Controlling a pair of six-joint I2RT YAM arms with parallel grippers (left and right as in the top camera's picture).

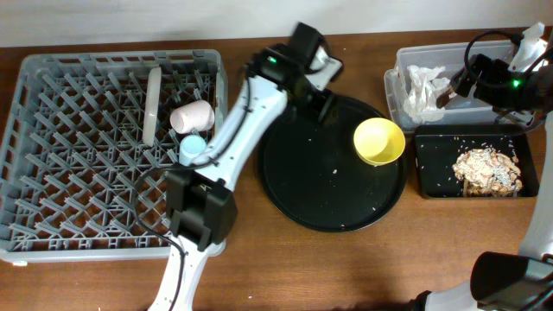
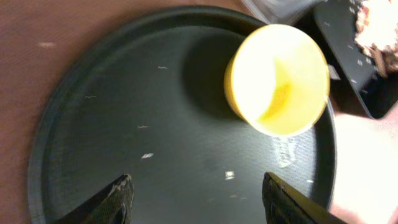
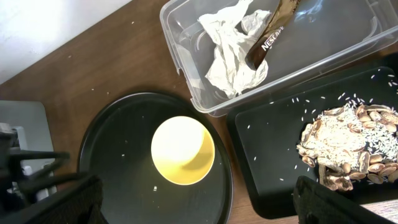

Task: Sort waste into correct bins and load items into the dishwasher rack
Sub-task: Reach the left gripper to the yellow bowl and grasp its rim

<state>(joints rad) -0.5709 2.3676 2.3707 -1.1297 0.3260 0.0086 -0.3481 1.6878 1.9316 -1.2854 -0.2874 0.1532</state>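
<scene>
A small yellow bowl (image 1: 378, 141) stands upright on the right part of the large round black tray (image 1: 321, 186). It also shows in the left wrist view (image 2: 277, 78) and the right wrist view (image 3: 183, 150). My left gripper (image 1: 324, 102) is open and empty, over the tray's far edge, left of the bowl (image 2: 199, 202). My right gripper (image 1: 456, 86) is open and empty above the clear tub (image 1: 484, 112), which holds white tissue (image 3: 230, 50) and a brown wrapper (image 3: 270, 34). Food scraps (image 1: 488, 168) lie in the black rectangular tray (image 1: 432, 164).
The grey dishwasher rack (image 1: 86, 173) fills the left side. In it are a pink cup (image 1: 192, 115), a light blue cup (image 1: 192, 147) and a pale plate (image 1: 153, 105) standing on edge. The left arm's elbow is over the rack's front right corner.
</scene>
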